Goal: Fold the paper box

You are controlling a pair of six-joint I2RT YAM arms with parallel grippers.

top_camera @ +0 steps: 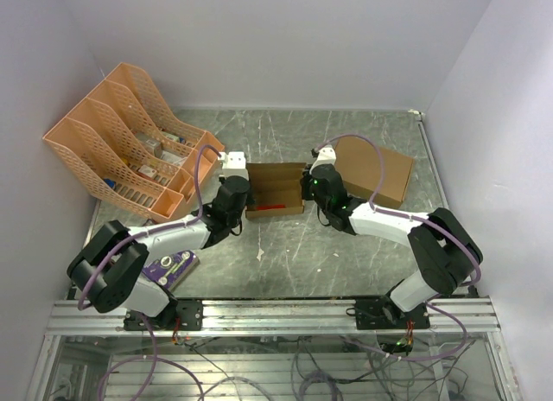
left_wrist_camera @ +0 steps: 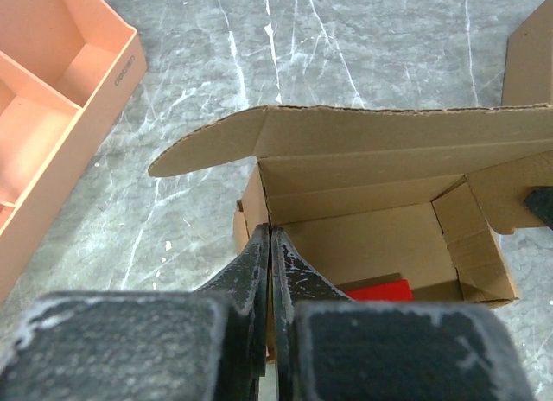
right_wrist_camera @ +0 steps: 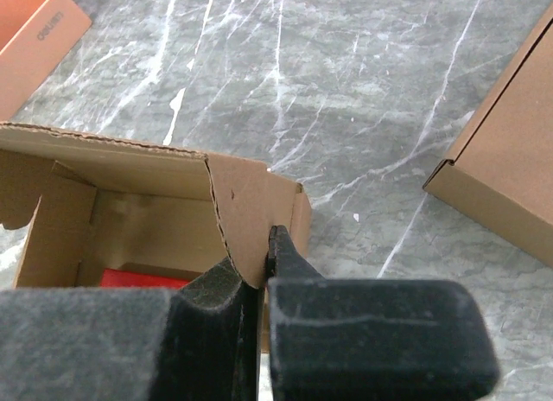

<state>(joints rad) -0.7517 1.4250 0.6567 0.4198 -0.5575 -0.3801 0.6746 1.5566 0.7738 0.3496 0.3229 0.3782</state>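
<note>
The paper box [top_camera: 275, 187] lies open-topped in the middle of the table, its lid flap [left_wrist_camera: 346, 133] folded back and a red item [left_wrist_camera: 378, 291] on its floor. My left gripper [top_camera: 245, 192] is at the box's left end, and its jaws [left_wrist_camera: 271, 237] are shut on the left side wall. At the right end, my right gripper [top_camera: 307, 187] is shut [right_wrist_camera: 261, 261] on the rounded side flap [right_wrist_camera: 255, 206], which stands upright between the fingers. In the right wrist view the paper box [right_wrist_camera: 155, 219] and the red item [right_wrist_camera: 143, 278] show to the left of the jaws.
An orange file rack [top_camera: 130, 142] stands at the back left, its edge close to the box [left_wrist_camera: 52, 116]. A larger closed brown cardboard box [top_camera: 376, 172] lies at the back right [right_wrist_camera: 510, 168]. A purple object [top_camera: 168, 267] lies by the left arm's base.
</note>
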